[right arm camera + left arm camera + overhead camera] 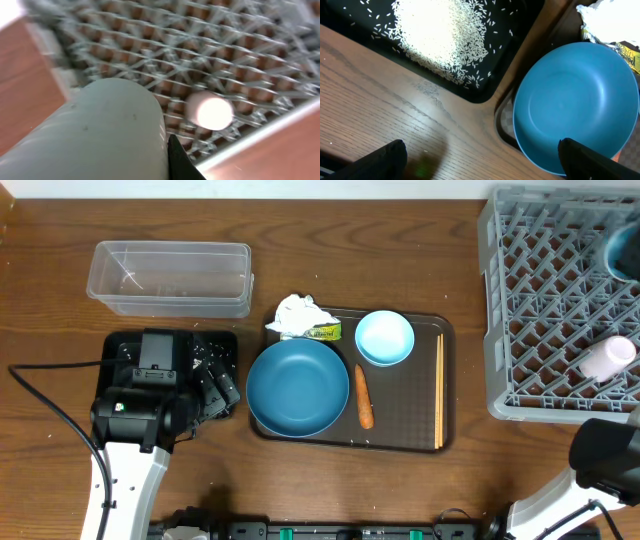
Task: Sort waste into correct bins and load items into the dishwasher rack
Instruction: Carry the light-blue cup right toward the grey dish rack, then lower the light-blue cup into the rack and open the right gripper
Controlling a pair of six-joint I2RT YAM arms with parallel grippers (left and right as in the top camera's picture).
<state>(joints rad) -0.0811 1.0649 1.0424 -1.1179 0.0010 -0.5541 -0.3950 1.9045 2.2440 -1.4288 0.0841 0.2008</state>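
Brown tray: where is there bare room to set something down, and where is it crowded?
Bare patch on the brown tray: between carrot and chopsticks, below the small light-blue bowl in the overhead view. Crowded on its left: the tissue, wrapper and large teal-blue bowl sit packed together.

No legible text; wrapper [629,54] print too blurred to read.

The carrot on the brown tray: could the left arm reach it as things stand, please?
Probably yes: the carrot lies uncovered, though the left hand must pass over the teal bowl.
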